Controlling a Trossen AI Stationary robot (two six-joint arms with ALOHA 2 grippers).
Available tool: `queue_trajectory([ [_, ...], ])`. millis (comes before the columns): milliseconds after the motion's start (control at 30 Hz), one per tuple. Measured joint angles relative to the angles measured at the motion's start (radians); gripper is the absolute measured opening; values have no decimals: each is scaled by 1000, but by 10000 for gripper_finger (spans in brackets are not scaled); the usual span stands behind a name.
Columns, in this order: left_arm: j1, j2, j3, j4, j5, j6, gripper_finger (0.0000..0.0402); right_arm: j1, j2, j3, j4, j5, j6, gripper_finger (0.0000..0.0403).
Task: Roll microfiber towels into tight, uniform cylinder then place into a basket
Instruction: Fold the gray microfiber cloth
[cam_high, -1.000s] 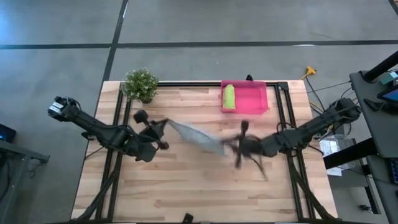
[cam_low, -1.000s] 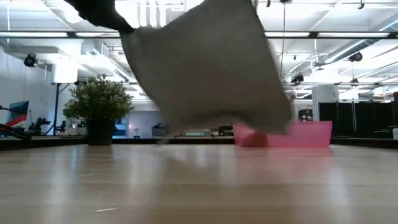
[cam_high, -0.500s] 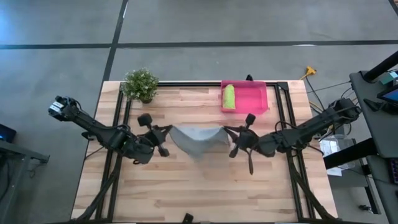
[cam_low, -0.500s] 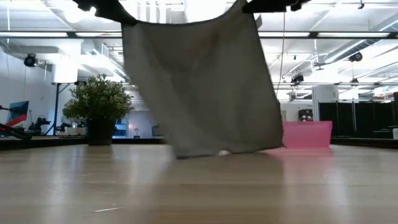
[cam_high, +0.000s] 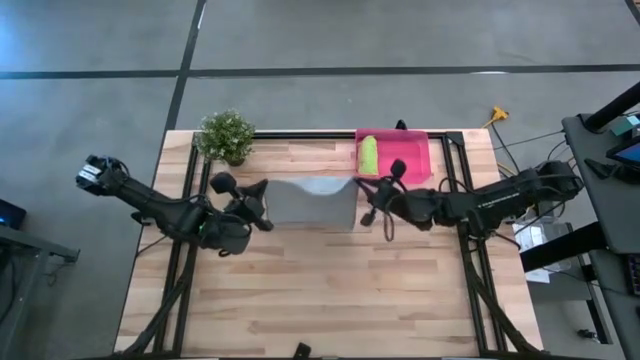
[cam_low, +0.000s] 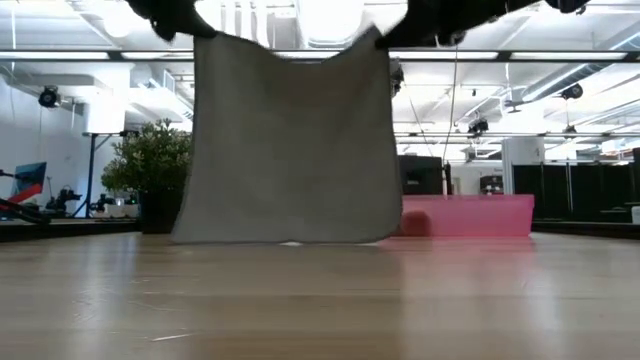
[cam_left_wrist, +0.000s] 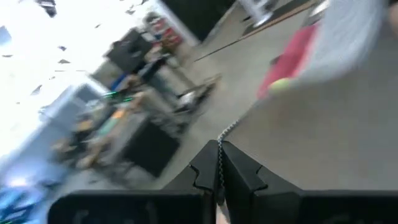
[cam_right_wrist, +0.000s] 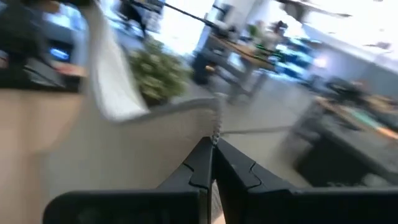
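The grey towel hangs as a flat sheet between my two grippers over the table's far middle. It also shows in the high view. My left gripper is shut on its upper left corner, and my right gripper is shut on its upper right corner. The towel's lower edge reaches down to the table top. The lime green towel lies rolled up in the left part of the pink basket at the far edge. My left gripper pinches the towel's upper left corner between its two shut fingers, with the cloth's edge running on from the tips. The towel hangs below it, spread flat. My right gripper pinches the towel's upper right corner between its two shut fingers, with the cloth's edge running on from the tips. The top edge between the two grippers sags only slightly.
A small potted plant stands at the far left corner. The pink basket also shows behind the towel's right side in the low view. Bare wooden table lies toward the near edge.
My right gripper has gone toward the table's far edge, level with my left one. The towel, which was slanted and swinging, has spread out and now hangs flat and square, with its lower edge at the table top.
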Motion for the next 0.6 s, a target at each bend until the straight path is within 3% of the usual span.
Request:
queue_trajectory([
  [167, -108, -6, 15, 5, 190, -148, 0, 73, -8, 0, 16, -125, 71, 8],
  [333, -251, 7, -25, 1, 485, -474, 0, 204, -14, 0, -273, -263, 370, 8],
  [467, -368, 90, -84, 13, 567, -745, 0, 323, 29, -23, -447, -316, 648, 8],
  [600, -452, 225, -120, 77, 640, -969, 0, 447, 113, -55, -413, -337, 776, 8],
])
